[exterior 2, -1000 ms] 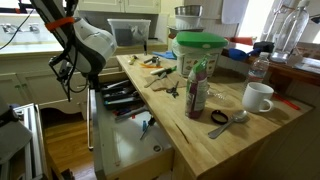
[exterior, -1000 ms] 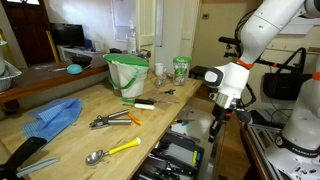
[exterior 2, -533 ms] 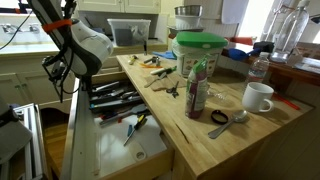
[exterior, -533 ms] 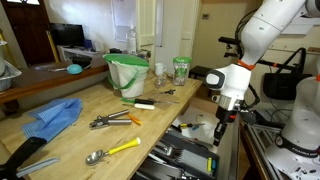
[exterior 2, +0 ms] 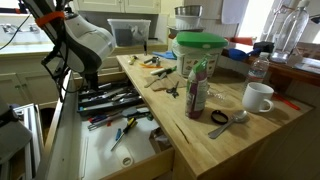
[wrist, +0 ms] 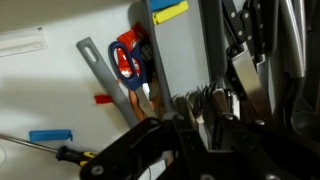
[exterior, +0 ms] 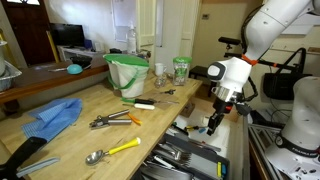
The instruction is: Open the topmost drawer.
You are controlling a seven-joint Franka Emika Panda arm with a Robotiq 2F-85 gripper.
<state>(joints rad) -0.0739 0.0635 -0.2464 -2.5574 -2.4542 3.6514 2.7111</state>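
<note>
The topmost drawer (exterior 2: 100, 165) stands pulled far out from under the wooden counter in both exterior views. Its white floor holds loose tools, and a grey divided tray of metal cutlery (exterior 2: 110, 98) sits at the back. In an exterior view the tray (exterior: 185, 155) shows at the bottom. My gripper (exterior 2: 96, 88) hangs over the drawer. In the wrist view the gripper (wrist: 200, 115) is a dark mass above the tray's forks (wrist: 205, 100), with blue-handled scissors (wrist: 127, 60) beside them. Its jaws stand partly open.
On the counter are a green bucket (exterior: 127, 72), a blue cloth (exterior: 55, 115), pliers (exterior: 112, 120) and a yellow-handled spoon (exterior: 115, 150). A bottle (exterior 2: 197, 88), a white mug (exterior 2: 258, 97) and measuring spoons (exterior 2: 228, 120) stand there too.
The drawer has slid much farther out, baring the cutlery tray and more tools. The arm has barely moved.
</note>
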